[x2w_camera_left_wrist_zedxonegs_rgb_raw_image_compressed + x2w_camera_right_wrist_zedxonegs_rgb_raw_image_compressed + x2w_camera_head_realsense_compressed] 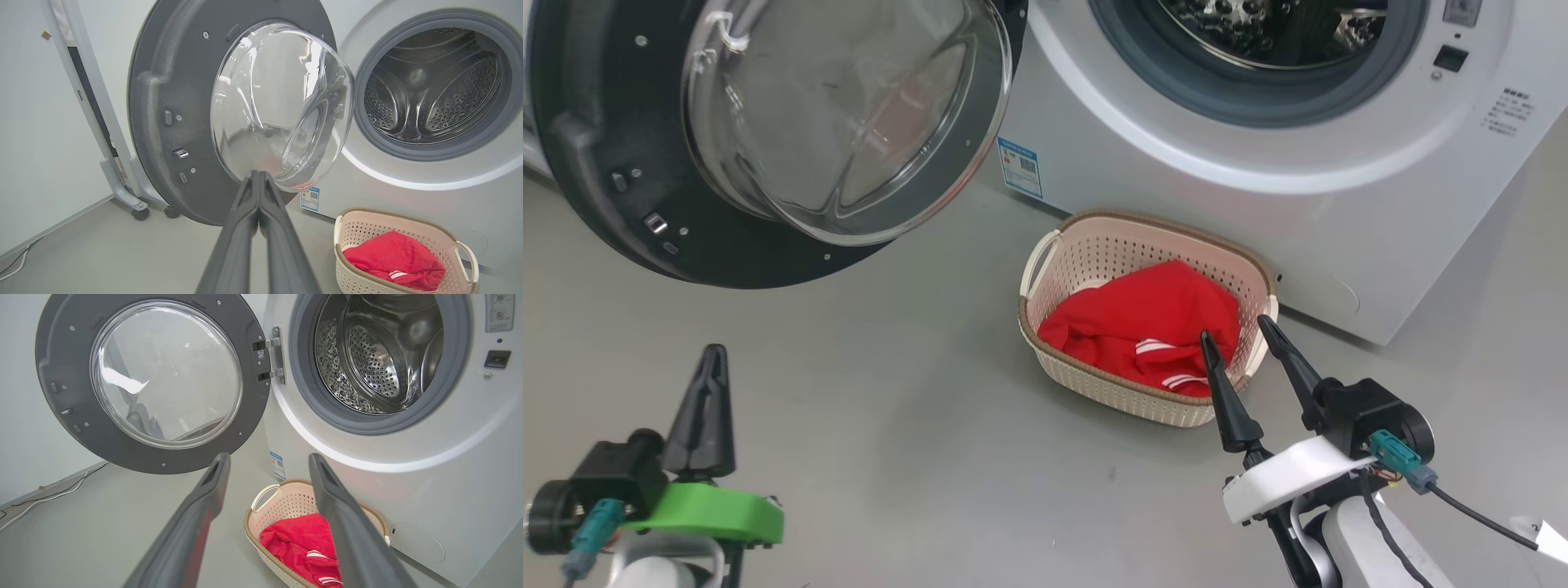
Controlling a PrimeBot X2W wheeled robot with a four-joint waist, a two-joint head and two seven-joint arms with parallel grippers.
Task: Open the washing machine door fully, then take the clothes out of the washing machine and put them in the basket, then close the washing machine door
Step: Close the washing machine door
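Note:
The washing machine door stands swung wide open on its hinge, its glass bowl facing me. The white washing machine shows a bare steel drum. On the floor in front of the machine sits the cream basket, with the red clothes in it, white stripes showing. My left gripper is shut on nothing, low at the left below the door. My right gripper hangs open, empty, just over the basket's near right edge.
Grey floor spreads between the door and the basket. A white wheeled frame stands behind the door by the wall, and a cable runs along the wall's foot.

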